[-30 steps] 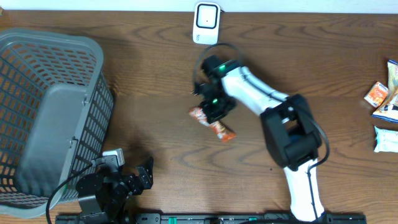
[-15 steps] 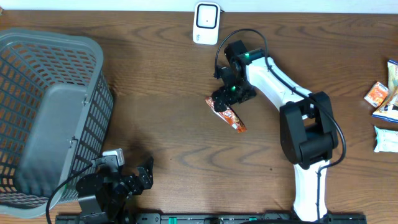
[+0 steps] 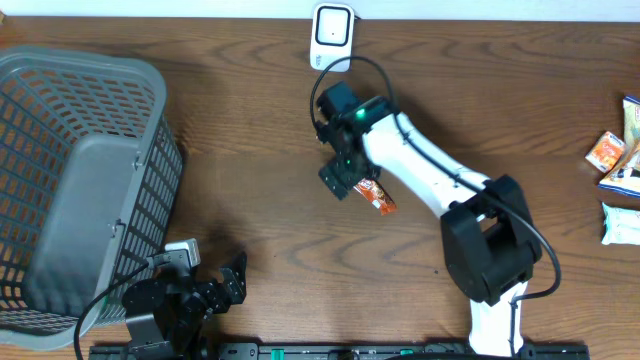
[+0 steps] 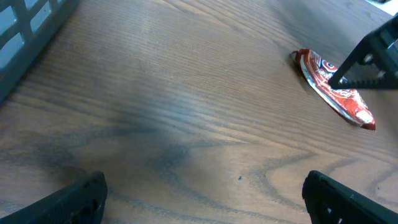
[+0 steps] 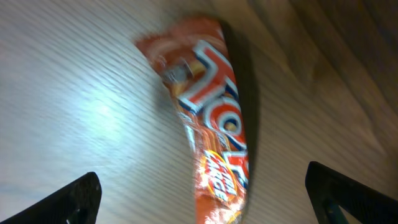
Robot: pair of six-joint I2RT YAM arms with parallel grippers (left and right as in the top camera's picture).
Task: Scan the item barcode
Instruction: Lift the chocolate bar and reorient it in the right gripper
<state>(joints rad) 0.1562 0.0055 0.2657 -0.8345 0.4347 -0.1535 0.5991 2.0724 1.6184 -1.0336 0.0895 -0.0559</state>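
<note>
An orange snack packet (image 3: 374, 195) lies flat on the wooden table near the middle. My right gripper (image 3: 343, 173) hovers just over its upper-left end, open. In the right wrist view the packet (image 5: 214, 124) runs lengthwise between the wide-apart fingers of that gripper (image 5: 211, 199), and neither finger touches it. A white scanner (image 3: 331, 37) stands at the table's back edge. My left gripper (image 3: 232, 278) rests at the front left, open with nothing in it (image 4: 208, 199). It sees the packet (image 4: 336, 93) far off to its upper right.
A large grey plastic basket (image 3: 90, 180) fills the left side of the table. Several more snack packs (image 3: 620, 160) lie at the right edge. The right arm's white links stretch from the front right across to the middle.
The right gripper opened and let go of the packet, which now lies on the table slightly further right. The arm swung right and back left. The left arm has not moved.
</note>
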